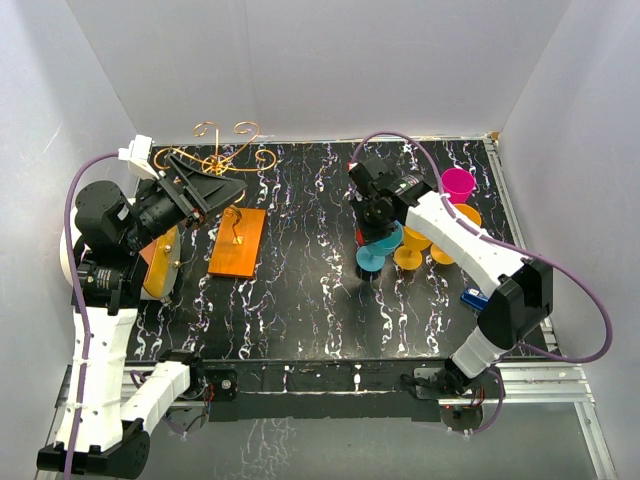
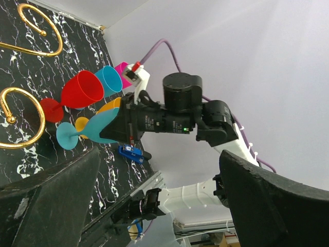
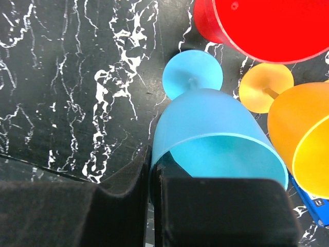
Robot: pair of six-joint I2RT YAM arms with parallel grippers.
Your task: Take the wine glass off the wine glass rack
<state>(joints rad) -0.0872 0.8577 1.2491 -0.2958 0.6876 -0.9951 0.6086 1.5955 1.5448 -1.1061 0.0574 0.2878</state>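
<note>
Right gripper (image 3: 154,167) pinching rim wall of blue wine glass (image 3: 216,123). Glass tilted; can't tell if foot touches black marble table (image 1: 300,290). It's on right side, right by red glass (image 3: 267,25), orange glasses (image 3: 303,134) and pink cup (image 1: 458,184), well apart from wine glass rack (image 1: 245,255) at left. Left gripper (image 1: 210,178) spread wide, hovers beside rack's gold scrolls, nothing in it.

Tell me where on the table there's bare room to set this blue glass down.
Bare: the middle of the table, between the wine glass rack and the blue glass, plus the near strip. Crowded: right side, where the yellow glass, orange glass and pink glass cluster.
</note>
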